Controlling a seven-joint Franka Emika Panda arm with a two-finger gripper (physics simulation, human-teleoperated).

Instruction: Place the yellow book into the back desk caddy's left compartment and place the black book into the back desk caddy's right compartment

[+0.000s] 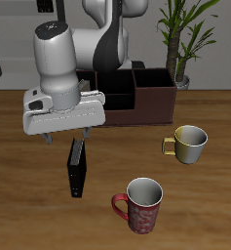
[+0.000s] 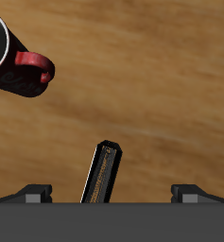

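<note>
Fingers (image 1: 70, 139) hang spread apart under the white gripper body, above the bench (image 1: 19, 205), gripping nothing. The black book (image 1: 77, 168) stands on its long edge just below them, its upper end still below the gap between the two tips.

The wrist view adds what the exterior view hides: the black book (image 2: 103, 174) is seen end-on as a thin dark slab with a pale page edge, tilted a little, sitting below the gap between the two finger tips (image 2: 33, 192) with bare wood on both sides of it. That view also catches part of the red mug (image 2: 19, 66), its handle turned toward the book, well apart from it.

In the exterior view the red mug (image 1: 139, 205) stands nearest the bench's front edge, beside the book. Farther back sits a cream-coloured mug (image 1: 189, 144). Behind both, at the rear of the bench, lies the back desk caddy (image 1: 136, 98), dark reddish-brown with black-lined sections; the arm and gripper body cover one end of it. A potted plant (image 1: 180, 39) rises behind the caddy's other end. The yellow book cannot be made out in either view.
</note>
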